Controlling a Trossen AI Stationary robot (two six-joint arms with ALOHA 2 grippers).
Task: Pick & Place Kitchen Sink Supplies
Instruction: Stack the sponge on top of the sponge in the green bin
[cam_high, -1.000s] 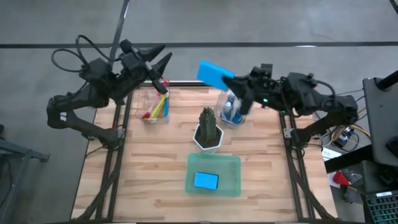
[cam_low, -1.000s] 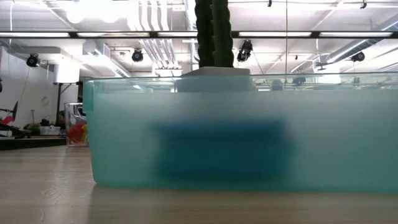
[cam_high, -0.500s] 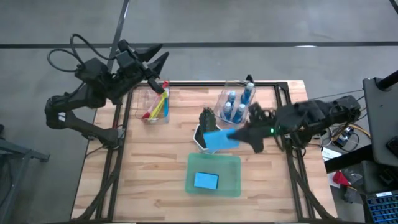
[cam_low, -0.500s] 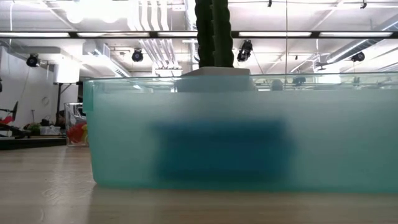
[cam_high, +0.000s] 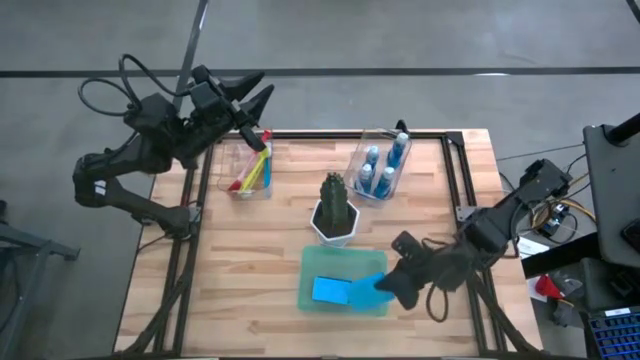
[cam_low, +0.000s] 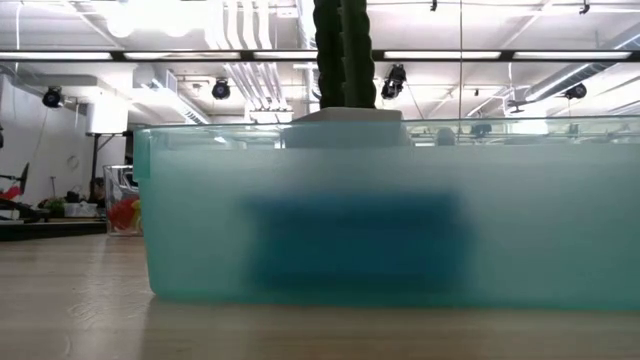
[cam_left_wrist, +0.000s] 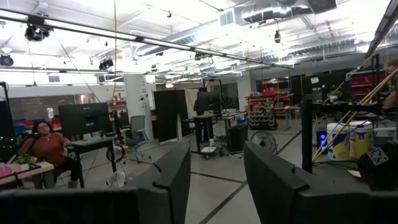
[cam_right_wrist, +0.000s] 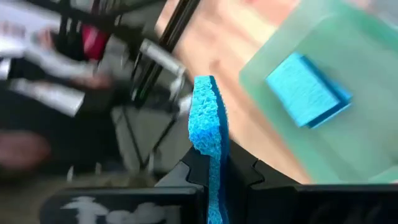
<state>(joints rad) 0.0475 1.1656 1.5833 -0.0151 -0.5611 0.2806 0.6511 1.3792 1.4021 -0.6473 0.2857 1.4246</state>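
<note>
Now the right gripper is hanging well above the near right of the table, its fingers pinching a blue sponge edge-on high over the right-hand rim of the green tray. From above, much of that sponge is showing at the tray's right edge; it is not touching the rim. A second blue sponge is lying flat inside the tray, left of centre. Just beyond the tray, the plant in its white pot is standing upright mid-table. Further back, the small bottles of blue liquid are sitting in a clear bin at the far right. The yellow and red brushes are leaning in another clear bin at the far left. The left gripper is waiting above the far-left corner, its fingers standing apart with nothing between them.
</note>
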